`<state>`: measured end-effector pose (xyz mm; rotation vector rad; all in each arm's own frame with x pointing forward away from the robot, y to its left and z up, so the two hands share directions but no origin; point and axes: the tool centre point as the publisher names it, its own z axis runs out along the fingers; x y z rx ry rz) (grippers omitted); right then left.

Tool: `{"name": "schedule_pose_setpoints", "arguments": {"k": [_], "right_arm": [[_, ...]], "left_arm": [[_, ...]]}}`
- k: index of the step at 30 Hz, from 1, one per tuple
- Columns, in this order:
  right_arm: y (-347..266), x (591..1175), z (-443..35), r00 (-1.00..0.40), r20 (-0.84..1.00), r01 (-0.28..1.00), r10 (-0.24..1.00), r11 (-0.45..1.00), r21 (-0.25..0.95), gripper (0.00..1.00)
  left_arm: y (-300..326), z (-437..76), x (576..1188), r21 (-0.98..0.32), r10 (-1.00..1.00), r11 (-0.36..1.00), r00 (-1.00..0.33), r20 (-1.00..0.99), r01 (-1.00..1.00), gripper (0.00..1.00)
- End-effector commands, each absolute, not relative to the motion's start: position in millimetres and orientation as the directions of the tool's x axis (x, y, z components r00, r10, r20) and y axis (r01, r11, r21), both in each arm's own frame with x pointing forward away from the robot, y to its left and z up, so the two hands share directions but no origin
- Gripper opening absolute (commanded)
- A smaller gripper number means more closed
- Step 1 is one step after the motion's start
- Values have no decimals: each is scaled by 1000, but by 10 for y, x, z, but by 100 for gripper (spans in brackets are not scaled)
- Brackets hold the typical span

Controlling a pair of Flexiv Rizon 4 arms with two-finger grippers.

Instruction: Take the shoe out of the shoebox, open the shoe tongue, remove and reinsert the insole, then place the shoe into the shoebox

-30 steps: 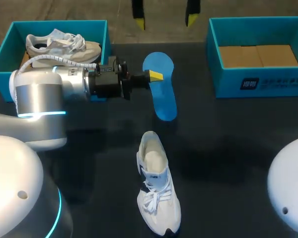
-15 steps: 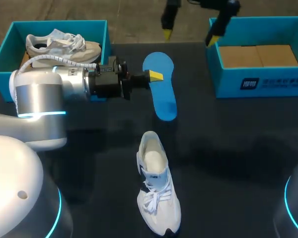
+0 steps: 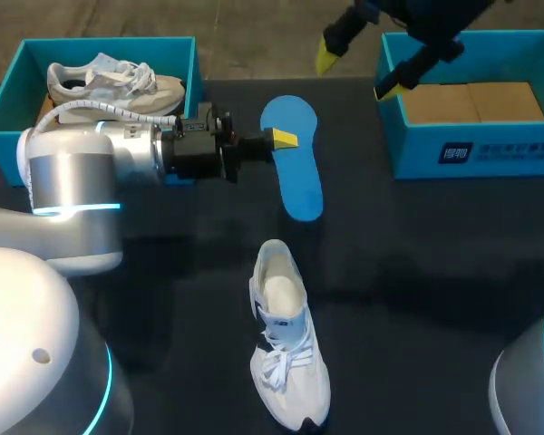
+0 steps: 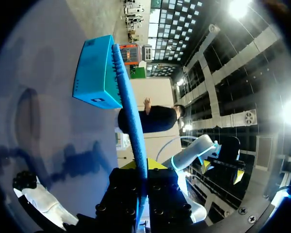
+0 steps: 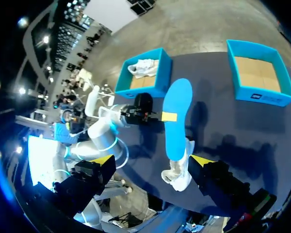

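Note:
My left gripper (image 3: 285, 139) is shut on the edge of a blue insole (image 3: 296, 174), which it holds above the table's middle. In the left wrist view the insole (image 4: 131, 111) runs edge-on from between the fingers of the left gripper (image 4: 141, 175). A white shoe (image 3: 286, 349) lies on the table nearer the front, its opening toward the insole. My right gripper (image 3: 358, 72) hangs open high over the far side, beside the right shoebox (image 3: 471, 149). In the right wrist view the right gripper (image 5: 153, 162) looks down on the insole (image 5: 174, 116) and the shoe (image 5: 179, 171).
A teal shoebox (image 3: 9, 100) at the far left holds a second white shoe (image 3: 113, 80). The right shoebox shows only its cardboard floor. My left arm (image 3: 91, 163) stretches across the left half of the table.
My right gripper has swung to the right and further into view, toward the right shoebox, still open. The left arm and the insole have kept still.

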<state>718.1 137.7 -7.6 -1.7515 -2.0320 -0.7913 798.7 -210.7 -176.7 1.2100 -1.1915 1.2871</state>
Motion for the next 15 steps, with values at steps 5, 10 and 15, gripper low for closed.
{"name": "schedule_pose_setpoints", "arguments": {"k": [5,10,15], "right_arm": [[1370,7112,-281,-211,971,977,110,63,205,100],[1421,7107,-345,-198,979,979,57,68,194,100],[1444,7077,-430,-187,982,981,-3,62,186,100]], "left_arm": [[-2107,-1762,7982,-35,23,-53,-37,999,-998,0],[-2107,-1762,7982,-35,23,-53,-37,999,-998,0],[-2107,-1762,7982,-35,23,-53,-37,999,-998,0]]}}
